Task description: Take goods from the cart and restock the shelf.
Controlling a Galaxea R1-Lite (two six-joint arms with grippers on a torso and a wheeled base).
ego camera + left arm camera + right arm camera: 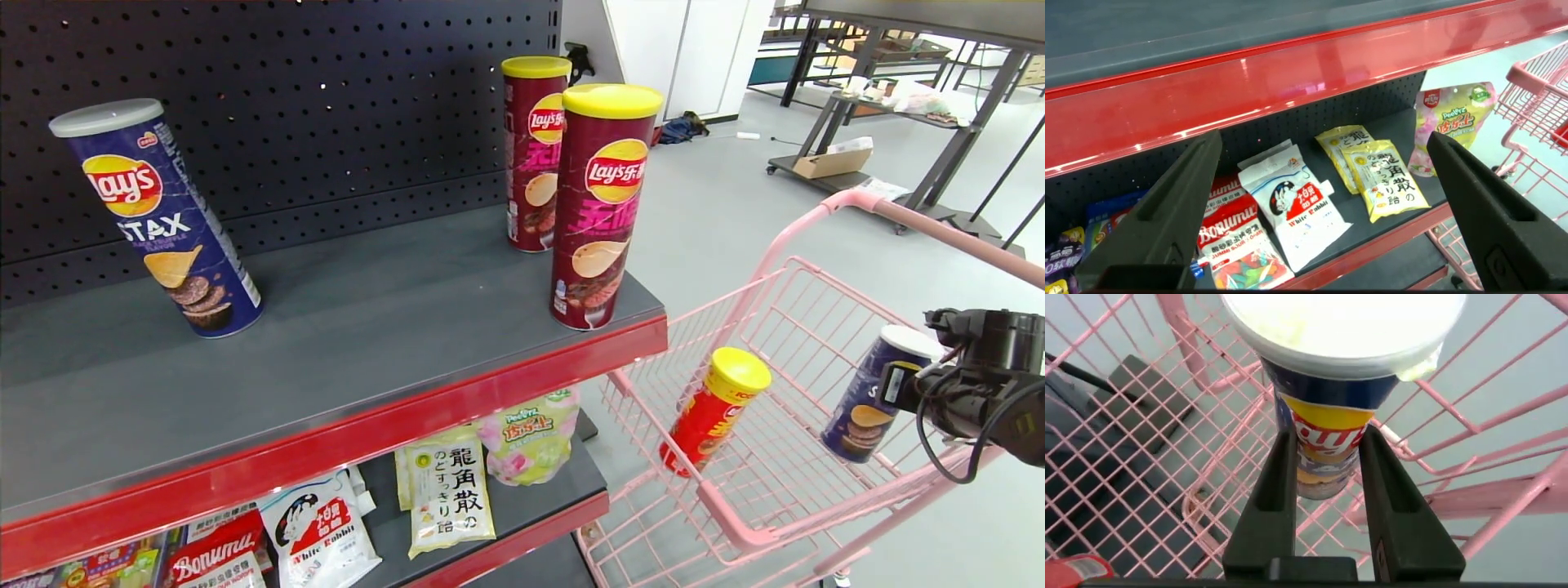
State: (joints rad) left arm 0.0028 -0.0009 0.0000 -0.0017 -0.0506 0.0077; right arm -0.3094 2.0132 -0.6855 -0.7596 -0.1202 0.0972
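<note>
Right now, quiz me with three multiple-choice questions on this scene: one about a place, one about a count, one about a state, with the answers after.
1. Where is the red can with the yellow lid?
A) on the top shelf
B) in the pink cart
C) on the floor

2. How many chip cans stand on the top shelf?
A) one
B) five
C) three

3. What state is the right tool in?
A) shut on a white-lidded blue can
B) open and empty
C) shut on a snack bag

Answers:
1 B, it stands tilted inside the cart's basket.
2 C, one dark blue can and two maroon cans stand there.
3 B, its fingers are slightly apart with nothing held between them.
</note>
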